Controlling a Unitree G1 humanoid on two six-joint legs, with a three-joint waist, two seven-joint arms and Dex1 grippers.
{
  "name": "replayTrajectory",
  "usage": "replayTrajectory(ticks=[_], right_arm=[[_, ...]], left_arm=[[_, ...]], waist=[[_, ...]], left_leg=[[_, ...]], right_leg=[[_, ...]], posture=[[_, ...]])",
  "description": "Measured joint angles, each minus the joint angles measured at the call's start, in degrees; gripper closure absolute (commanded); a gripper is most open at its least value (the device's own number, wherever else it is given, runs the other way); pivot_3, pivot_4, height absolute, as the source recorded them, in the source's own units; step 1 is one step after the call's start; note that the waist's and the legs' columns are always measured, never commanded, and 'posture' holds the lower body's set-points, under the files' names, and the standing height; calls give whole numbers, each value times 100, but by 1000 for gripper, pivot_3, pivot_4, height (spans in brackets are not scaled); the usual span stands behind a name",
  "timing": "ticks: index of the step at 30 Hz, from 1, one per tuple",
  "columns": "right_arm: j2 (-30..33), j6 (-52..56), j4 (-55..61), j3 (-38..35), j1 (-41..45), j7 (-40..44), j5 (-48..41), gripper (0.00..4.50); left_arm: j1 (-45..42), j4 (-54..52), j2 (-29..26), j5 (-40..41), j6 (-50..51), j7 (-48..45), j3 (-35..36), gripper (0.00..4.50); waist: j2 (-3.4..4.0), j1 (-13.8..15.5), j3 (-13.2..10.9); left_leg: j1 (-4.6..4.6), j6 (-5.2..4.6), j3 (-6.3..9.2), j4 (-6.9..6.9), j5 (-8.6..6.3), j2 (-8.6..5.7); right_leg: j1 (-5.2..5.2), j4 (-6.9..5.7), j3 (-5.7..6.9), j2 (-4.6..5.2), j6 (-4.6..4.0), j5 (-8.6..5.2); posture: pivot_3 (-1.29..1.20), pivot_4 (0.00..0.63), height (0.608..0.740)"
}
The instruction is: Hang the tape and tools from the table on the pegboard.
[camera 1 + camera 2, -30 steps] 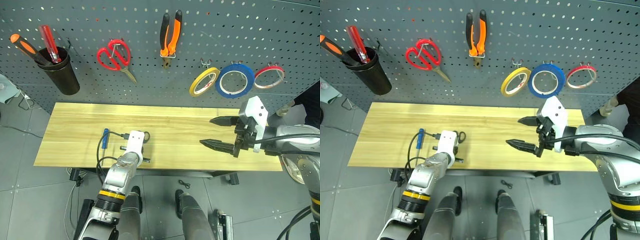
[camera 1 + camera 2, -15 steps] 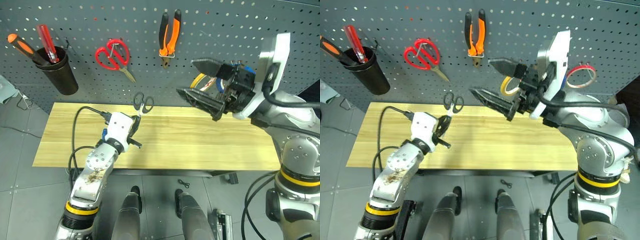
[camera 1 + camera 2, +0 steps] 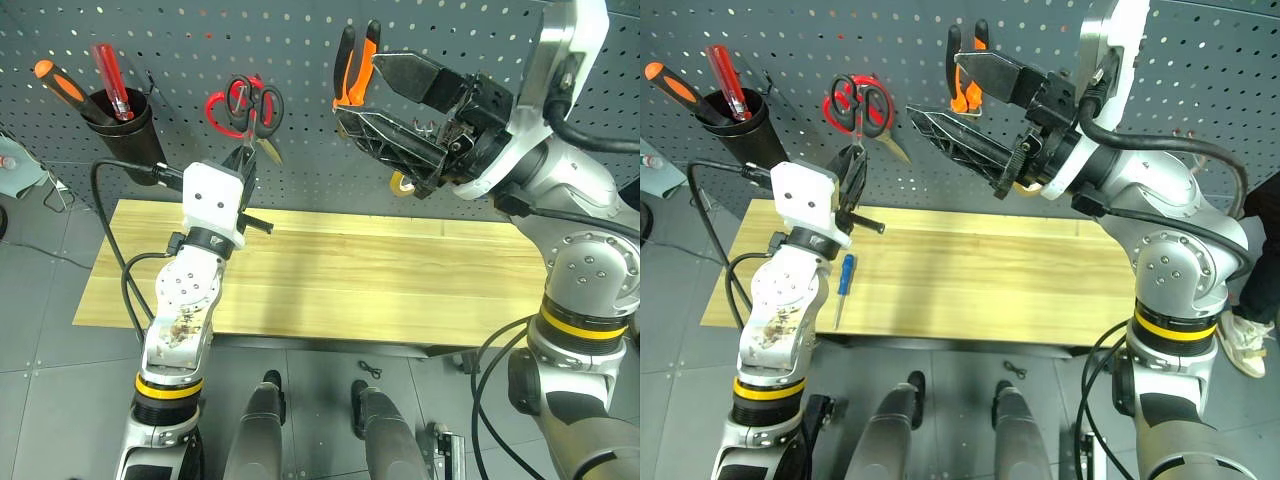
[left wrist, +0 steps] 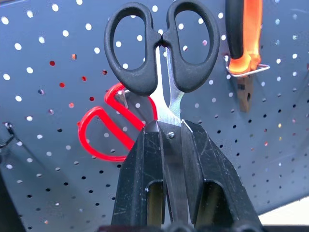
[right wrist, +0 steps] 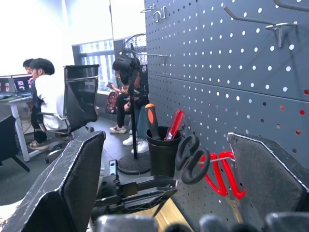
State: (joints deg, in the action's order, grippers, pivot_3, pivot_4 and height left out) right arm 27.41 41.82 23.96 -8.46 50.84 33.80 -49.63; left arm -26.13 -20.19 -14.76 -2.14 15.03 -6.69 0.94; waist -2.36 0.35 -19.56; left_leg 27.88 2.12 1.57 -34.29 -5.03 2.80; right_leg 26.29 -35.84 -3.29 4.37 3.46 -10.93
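My left gripper [image 3: 243,158] is shut on the blades of the small black-handled scissors [image 3: 253,102] and holds them upright, handles up. They are against the pegboard [image 3: 200,40], in front of the red-handled scissors [image 4: 104,126]. My right gripper [image 3: 357,88] stands wide open and empty, raised before the board just right of them. It partly covers the orange-and-black pliers [image 3: 356,62], which hang on a hook. The blue-handled screwdriver [image 3: 843,288] lies on the table [image 3: 380,280] beside my left arm. The tape is hidden behind my right arm.
A black cup [image 3: 125,128] holding an orange and a red screwdriver hangs at the board's left. A sliver of the yellow tape ring [image 3: 403,184] shows under my right hand. In the right wrist view, people [image 5: 43,92] sit at desks far off.
My left gripper lifted the black scissors from the table up to the pegboard by the red scissors. My right gripper rose and swung left, staying open.
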Motion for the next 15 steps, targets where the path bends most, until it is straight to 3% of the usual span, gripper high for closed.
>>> replayTrajectory(ticks=[15], right_arm=[[223,-9,-54,84,-17,-36,101,0]], left_arm=[[-341,908,243,-78,-96,187,55,4442]], waist=[[-2,-54,10]], left_leg=[[1,0,1,-30,0,0]], right_leg=[[-4,-18,0,0,1,5]], posture=[[9,263,740]])
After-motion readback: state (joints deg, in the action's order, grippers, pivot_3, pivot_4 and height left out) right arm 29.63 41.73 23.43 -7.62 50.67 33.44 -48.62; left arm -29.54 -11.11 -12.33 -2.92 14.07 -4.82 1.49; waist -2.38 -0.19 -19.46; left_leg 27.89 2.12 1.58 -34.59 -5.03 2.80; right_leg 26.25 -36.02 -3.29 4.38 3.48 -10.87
